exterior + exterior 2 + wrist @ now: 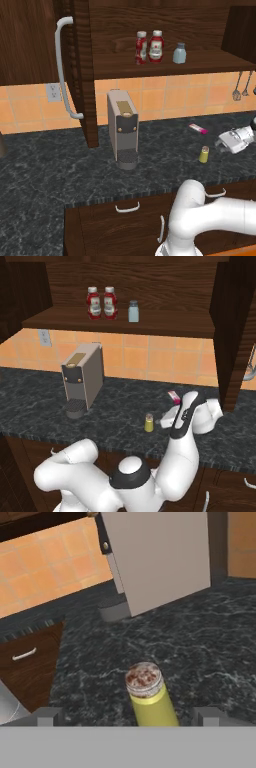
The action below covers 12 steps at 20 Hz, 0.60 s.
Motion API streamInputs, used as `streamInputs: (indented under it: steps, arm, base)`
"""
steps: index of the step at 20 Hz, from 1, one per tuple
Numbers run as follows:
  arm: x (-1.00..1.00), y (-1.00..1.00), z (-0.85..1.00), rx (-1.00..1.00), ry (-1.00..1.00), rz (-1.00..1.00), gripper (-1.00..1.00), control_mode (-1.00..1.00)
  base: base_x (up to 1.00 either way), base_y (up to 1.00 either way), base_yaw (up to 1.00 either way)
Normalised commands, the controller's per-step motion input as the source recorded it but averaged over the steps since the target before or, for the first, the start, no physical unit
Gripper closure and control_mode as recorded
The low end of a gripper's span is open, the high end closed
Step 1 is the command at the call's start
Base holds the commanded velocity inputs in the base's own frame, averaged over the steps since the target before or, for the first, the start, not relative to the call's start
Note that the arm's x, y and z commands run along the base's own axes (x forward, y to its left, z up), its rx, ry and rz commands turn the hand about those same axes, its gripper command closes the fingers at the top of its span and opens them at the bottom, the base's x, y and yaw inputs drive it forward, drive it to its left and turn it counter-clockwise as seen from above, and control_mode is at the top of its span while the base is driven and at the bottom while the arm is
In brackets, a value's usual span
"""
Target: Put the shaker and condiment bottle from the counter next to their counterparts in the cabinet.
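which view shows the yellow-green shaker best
The hand view: the shaker is close and large, standing between the open fingers, its speckled top plain. In the left base view it is a small yellow-green cylinder on the counter beside the hand; the right base view shows it small too.

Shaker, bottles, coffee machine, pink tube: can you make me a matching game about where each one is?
Things:
1. yellow-green shaker
2. two red bottles
3. coffee machine
4. pink-and-white tube

Places:
A. lying on the counter near the tiled wall
B. standing on the cabinet shelf beside a pale blue shaker
C. standing on the counter just in front of the open gripper
D. standing on the counter below the shelf, left of the yellow-green shaker

Pairs: 1-C, 2-B, 3-D, 4-A
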Motion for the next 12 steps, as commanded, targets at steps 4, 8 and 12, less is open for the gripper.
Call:
streamInputs:
  steps: [4, 8, 12]
  arm:
    - [0.00, 0.20, -0.18, 0.00, 0.04, -0.01, -1.00, -1.00]
    - [0.00, 0.42, -0.19, 0.00, 0.05, -0.04, -1.00, -1.00]
    - [0.00, 0.29, -0.10, 0.00, 0.04, -0.05, -1.00, -1.00]
  base:
    - [0.00, 0.00, 0.00]
    - [0.00, 0.00, 0.00]
    - [0.00, 0.00, 0.00]
